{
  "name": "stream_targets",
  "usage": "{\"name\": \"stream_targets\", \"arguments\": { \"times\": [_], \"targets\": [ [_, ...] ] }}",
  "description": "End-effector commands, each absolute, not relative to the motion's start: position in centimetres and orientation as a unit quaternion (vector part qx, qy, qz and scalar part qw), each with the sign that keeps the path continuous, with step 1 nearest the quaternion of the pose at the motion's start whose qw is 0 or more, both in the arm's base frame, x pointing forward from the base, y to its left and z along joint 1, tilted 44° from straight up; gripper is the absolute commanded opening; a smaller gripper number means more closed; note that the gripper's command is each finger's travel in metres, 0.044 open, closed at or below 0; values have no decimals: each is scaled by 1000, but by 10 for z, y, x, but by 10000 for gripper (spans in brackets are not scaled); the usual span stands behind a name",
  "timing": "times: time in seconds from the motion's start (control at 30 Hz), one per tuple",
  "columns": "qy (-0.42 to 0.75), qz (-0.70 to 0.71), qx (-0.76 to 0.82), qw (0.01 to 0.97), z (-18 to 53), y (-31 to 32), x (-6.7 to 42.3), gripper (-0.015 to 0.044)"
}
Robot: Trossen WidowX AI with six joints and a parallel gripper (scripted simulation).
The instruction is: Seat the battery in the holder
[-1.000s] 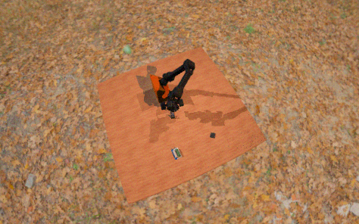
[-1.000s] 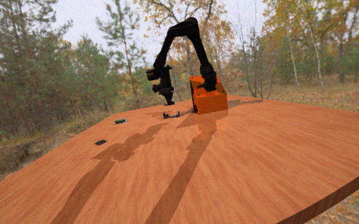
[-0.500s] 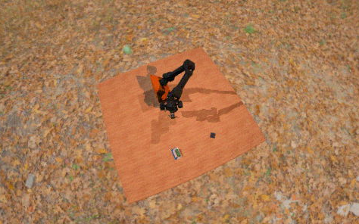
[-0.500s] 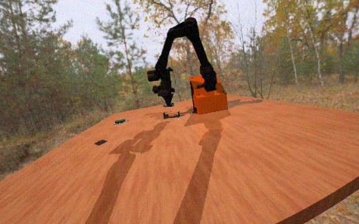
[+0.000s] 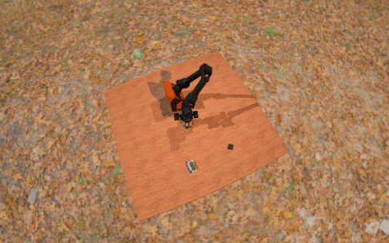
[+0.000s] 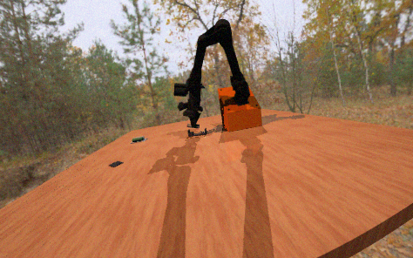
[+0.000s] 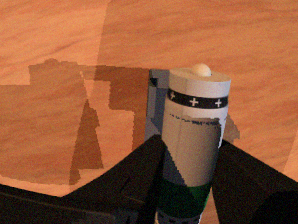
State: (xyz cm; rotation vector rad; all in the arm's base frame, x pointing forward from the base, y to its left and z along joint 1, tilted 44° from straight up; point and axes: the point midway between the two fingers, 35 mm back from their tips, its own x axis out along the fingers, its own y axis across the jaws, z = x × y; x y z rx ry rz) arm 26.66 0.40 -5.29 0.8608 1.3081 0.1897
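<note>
The tool (image 7: 189,183) is clenched on the battery (image 7: 193,129), its two black fingers pressing the grey-and-green body from either side in the wrist view. The battery's nub end, ringed by a black band with small plus marks, points up in that view, tilted toward the camera, and the green end sits down between the fingers. Directly behind the battery lies the holder (image 7: 154,112), a grey-blue tray on the wooden table (image 6: 326,174); only its left wall and a dark piece near the bottom show past the battery. In the exterior view the arm (image 6: 204,57) bends down from its orange base (image 6: 239,114), and the tool (image 6: 192,122) hangs just above the holder (image 6: 197,132); whether the battery touches the holder cannot be told. Farther out on the table lie a small green-and-white object (image 5: 191,166) and a small black block (image 5: 230,146), well apart from the arm.
</note>
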Motion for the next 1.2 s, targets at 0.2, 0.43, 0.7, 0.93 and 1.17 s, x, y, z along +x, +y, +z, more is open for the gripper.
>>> {"name": "stream_targets", "arguments": {
  "times": [0.2,0.43,0.7,0.93,1.17],
  "targets": [
    [571,72,389,719,-56,9,266,67],
    [559,62,388,730,-61,11,266,67],
    [545,51,388,742,-65,14,265,67],
    [531,42,389,752,-67,16,264,67],
    [516,32,390,762,-68,19,262,67]
  ]
}}
